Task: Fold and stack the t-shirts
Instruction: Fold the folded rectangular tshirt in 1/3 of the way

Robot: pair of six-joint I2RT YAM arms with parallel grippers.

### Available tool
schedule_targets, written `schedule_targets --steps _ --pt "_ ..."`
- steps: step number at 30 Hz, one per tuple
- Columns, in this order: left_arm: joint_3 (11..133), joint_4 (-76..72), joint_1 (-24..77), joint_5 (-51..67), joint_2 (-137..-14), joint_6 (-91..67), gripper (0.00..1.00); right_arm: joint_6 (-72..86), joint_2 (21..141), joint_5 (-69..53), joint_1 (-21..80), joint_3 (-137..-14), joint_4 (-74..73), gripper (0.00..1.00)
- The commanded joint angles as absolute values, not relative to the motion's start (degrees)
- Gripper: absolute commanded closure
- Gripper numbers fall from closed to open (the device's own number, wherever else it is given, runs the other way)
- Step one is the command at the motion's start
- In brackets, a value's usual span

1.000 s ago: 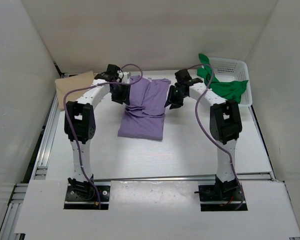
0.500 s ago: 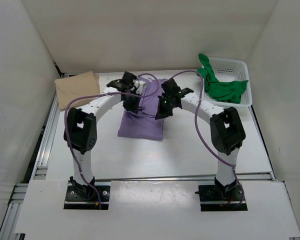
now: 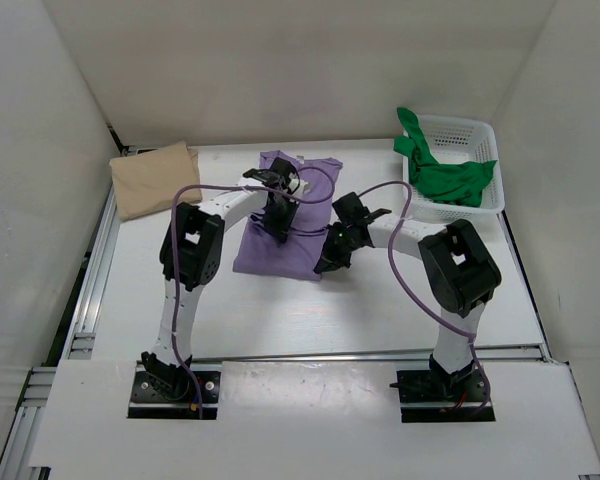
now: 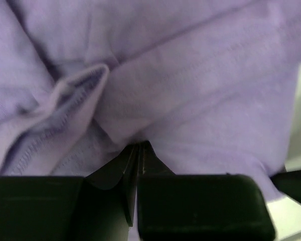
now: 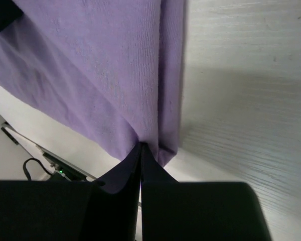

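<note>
The light purple t-shirt (image 3: 276, 252) lies partly folded in the middle of the table. My left gripper (image 3: 280, 216) rests on the shirt's middle, shut on a pinch of purple cloth (image 4: 200, 75) beside a bunched, stitched hem (image 4: 65, 105). My right gripper (image 3: 330, 260) sits at the shirt's near right corner, shut on the edge of the purple cloth (image 5: 115, 60). The tan t-shirt (image 3: 152, 178) lies folded at the far left. The green t-shirt (image 3: 445, 178) hangs crumpled over the basket at the far right.
A white mesh basket (image 3: 475, 133) stands at the far right corner. White walls close in the table (image 3: 280, 320) on three sides. A metal rail (image 3: 90, 270) runs along the left edge. Bare tabletop (image 5: 251, 100) shows right of the purple cloth.
Both arms swung inward and toward the near side. The left gripper went from the shirt's far left edge to its middle, the right to the near right corner. Both shut on cloth.
</note>
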State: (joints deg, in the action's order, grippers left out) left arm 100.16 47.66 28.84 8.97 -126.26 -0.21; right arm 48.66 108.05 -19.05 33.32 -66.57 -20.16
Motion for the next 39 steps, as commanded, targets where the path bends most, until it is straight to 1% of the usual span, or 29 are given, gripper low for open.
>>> schedule_targets --steps 1,5,9,10,11,14,18,23,25,29,30,31,33,34,35,36,38,39 --pt "105.02 47.11 28.83 4.58 -127.52 0.00 0.83 50.27 107.22 -19.96 33.13 -66.62 -19.33 1.00" --pt "109.59 47.11 28.83 1.85 -129.46 0.00 0.83 50.27 107.84 -19.42 32.52 -65.57 -19.86 1.00" --pt "110.74 47.11 28.83 2.45 -128.94 0.00 0.80 49.57 108.37 -19.42 31.99 -65.04 -21.18 1.00" --pt "110.74 47.11 28.83 2.46 -128.94 0.00 0.76 49.57 108.37 -18.90 31.99 -65.04 -21.18 1.00" --pt "110.74 47.11 28.83 2.46 -128.94 0.00 0.76 48.96 108.37 -18.90 31.99 -65.04 -21.18 1.00" --pt "111.27 47.11 28.83 1.76 -128.41 0.00 0.69 48.96 108.37 -18.90 31.99 -64.52 -21.18 1.00" --pt "114.95 47.11 28.22 -1.57 -131.73 0.00 0.68 48.96 108.90 -18.90 31.99 -64.51 -21.18 1.00" --pt "125.93 47.11 24.09 -2.82 -136.66 0.00 0.64 48.43 108.37 -18.90 31.99 -63.98 -21.18 1.00" --pt "128.83 46.58 21.64 -2.11 -137.29 0.00 0.58 47.73 107.75 -18.90 31.99 -63.98 -21.71 1.00" --pt "127.45 46.58 20.04 -3.25 -133.96 0.00 0.51 46.24 106.00 -18.90 31.99 -63.98 -22.41 1.00" --pt "126.83 46.58 19.43 -0.90 -132.73 0.00 0.45 45.10 106.00 -18.37 31.99 -63.98 -23.20 0.98" --pt "126.13 46.58 17.94 0.25 -129.58 0.00 0.44 44.48 105.47 -17.85 31.99 -64.51 -23.90 0.95" --pt "122.10 46.58 16.53 2.36 -125.79 0.00 0.41 42.64 104.16 -16.53 31.99 -65.13 -26.09 0.84" --pt "120.08 46.58 15.22 4.72 -121.60 0.00 0.37 42.63 103.02 -15.22 31.99 -65.13 -26.63 0.79" --pt "115.19 47.10 14.51 5.96 -119.55 0.00 0.37 41.76 102.40 -14.60 31.99 -65.13 -26.63 0.69" --pt "112.27 47.11 13.81 7.28 -117.53 0.00 0.35 41.75 101.70 -14.59 31.99 -64.52 -27.24 0.65" --pt "106.55 48.33 12.66 10.27 -113.05 0.00 0.35 41.22 100.64 -14.59 31.99 -63.82 -27.25 0.58" --pt "101.13 48.95 11.96 11.24 -112.16 0.00 0.35 41.22 100.63 -14.59 31.99 -63.81 -27.25 0.52"
